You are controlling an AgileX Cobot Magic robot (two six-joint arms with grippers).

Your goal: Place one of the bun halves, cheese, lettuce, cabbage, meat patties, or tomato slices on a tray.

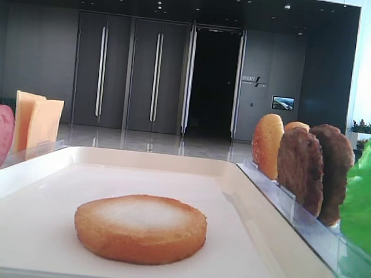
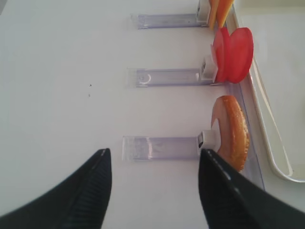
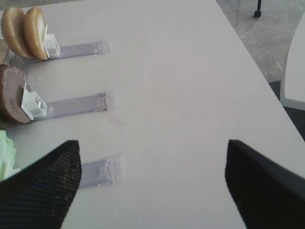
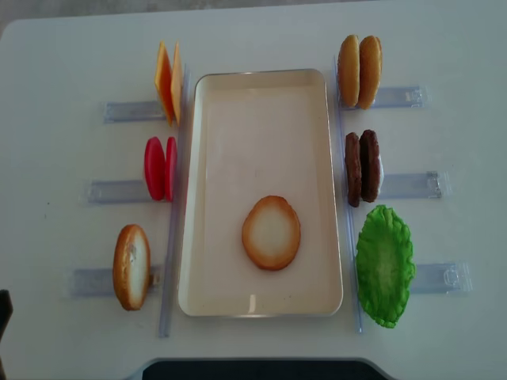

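bun half [image 4: 271, 233]: golden rim, pale face up | lies flat | on tray [image 4: 230, 127], toward its near edge

Bright, even light, soft shadows, washed-out white table [image 4: 253, 32], blurred wrist views, dim hall background

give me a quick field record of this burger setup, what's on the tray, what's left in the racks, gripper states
tray: cream-white rectangular tray in the middle of the white table
on tray: one golden-brown bun half, pale cut face up
left racks: yellow-orange cheese slices; pinkish-red tomato slices; another bun half on edge
right racks: two bun halves; dark brown meat patties; green lettuce leaf
left gripper: open, empty
right gripper: open, empty
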